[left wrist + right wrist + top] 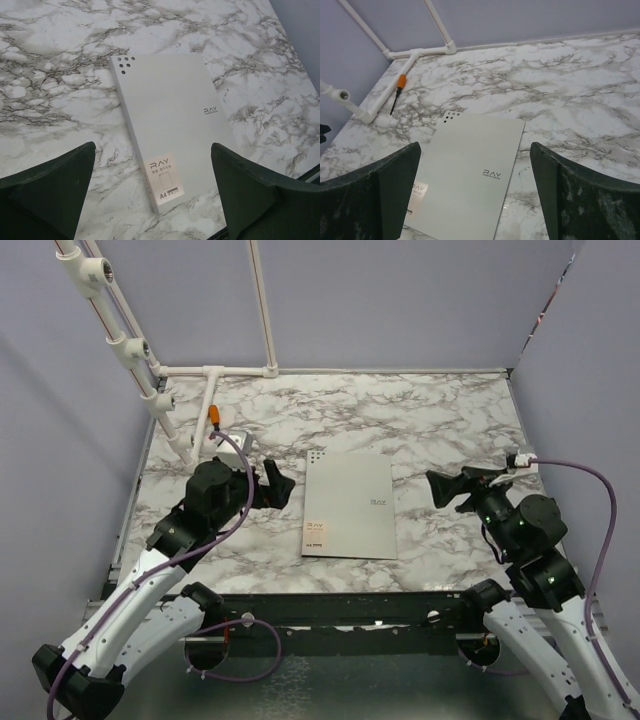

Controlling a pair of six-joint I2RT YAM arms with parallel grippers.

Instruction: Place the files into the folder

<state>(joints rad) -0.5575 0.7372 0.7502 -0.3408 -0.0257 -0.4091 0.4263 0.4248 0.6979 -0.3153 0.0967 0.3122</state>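
While your left gripper (277, 485) and right gripper (443, 490) hover with fingers spread wide, the folder (350, 505) lies closed and flat between them, label side up, on the marble table (450, 410). An orange-handled tool (398, 87), perhaps a screwdriver, rests beside the far pipe frame (415, 52).

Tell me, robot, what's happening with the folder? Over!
Left hand open, empty. Right hand open, empty. Folder closed, flat between them. Papers not in sight.
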